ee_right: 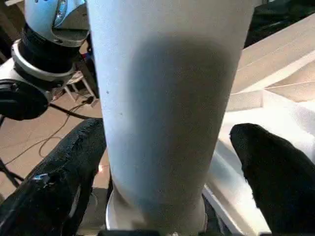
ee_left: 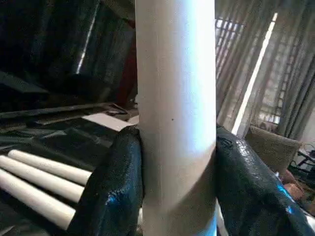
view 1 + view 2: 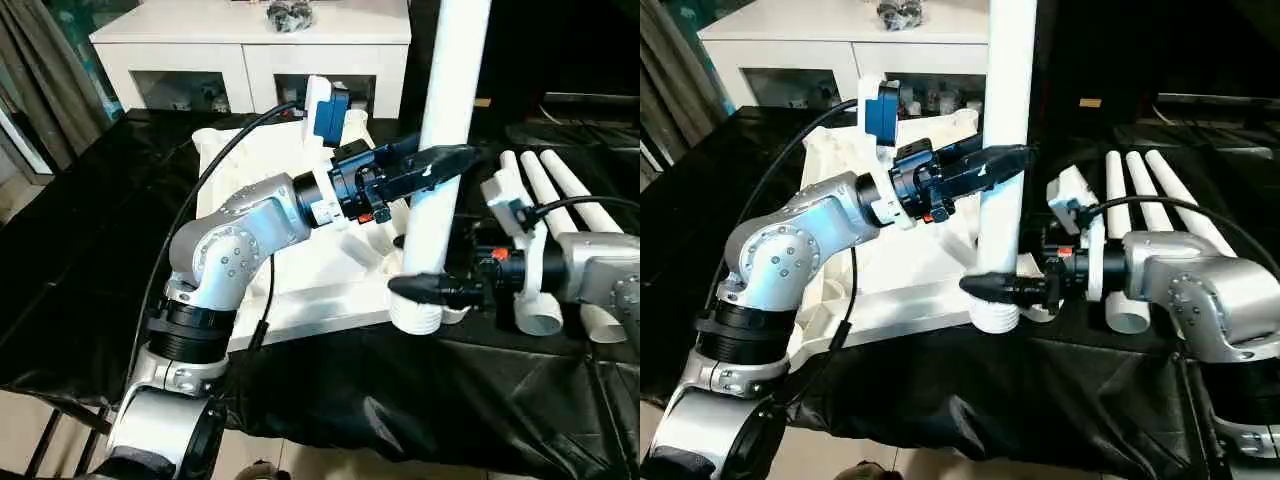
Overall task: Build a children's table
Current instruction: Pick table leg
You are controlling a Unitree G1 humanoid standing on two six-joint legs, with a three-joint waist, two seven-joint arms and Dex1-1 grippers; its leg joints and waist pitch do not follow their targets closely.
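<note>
The white tabletop [image 3: 300, 275] lies underside up on the black-draped bench, its ribs showing. One white leg [image 3: 447, 110] stands upright at the tabletop's near right corner, with its ribbed end [image 3: 416, 316] down at the corner. My left gripper [image 3: 450, 160] is shut on this leg at mid height; its fingers [image 2: 113, 191] press both sides. My right gripper [image 3: 428, 290] straddles the leg just above the ribbed end. One finger [image 1: 59, 177] touches the leg, and the other finger [image 1: 275, 172] stands slightly off it. Three more legs [image 3: 560, 190] lie side by side to the right.
A white cabinet with glass doors [image 3: 250, 45] stands behind the bench. Black cloth [image 3: 90, 230] covers the bench and hangs over its near edge. A black cable [image 3: 215, 170] arcs over my left forearm. Curtains hang at the far left.
</note>
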